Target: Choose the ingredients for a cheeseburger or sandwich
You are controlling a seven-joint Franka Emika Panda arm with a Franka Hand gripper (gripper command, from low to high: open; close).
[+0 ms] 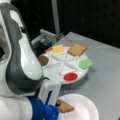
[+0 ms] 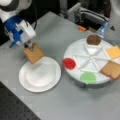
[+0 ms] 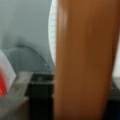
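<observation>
My gripper [image 2: 29, 46] is clamped on the top edge of a brown square toy toast piece [image 2: 33, 54], which hangs tilted from my fingers, its lower corner over the rim of the round white paper plate [image 2: 40, 75] lying just below and to a front view's right of me; I cannot tell whether that corner touches the plate. In the wrist view the toast [image 3: 85, 60] fills most of the picture as a tall brown band, with the plate's white edge [image 3: 52, 37] behind it. To do this step well, I judge the toast should come over the plate's middle and go down flat, since from this tilt it could slide off the rim onto the grey metal surface [image 2: 60, 105]. Farther from me stands the white sectioned round tray [image 2: 91, 58], close beside the plate. On its outer rim lie the red disc [image 2: 69, 63] nearest my side, the green leaf [image 2: 88, 77], the second brown toast square [image 2: 112, 70], the yellow cheese square [image 2: 114, 52] and the dark brown round patty [image 2: 93, 39]. No stack is built yet: the plate is bare.
</observation>
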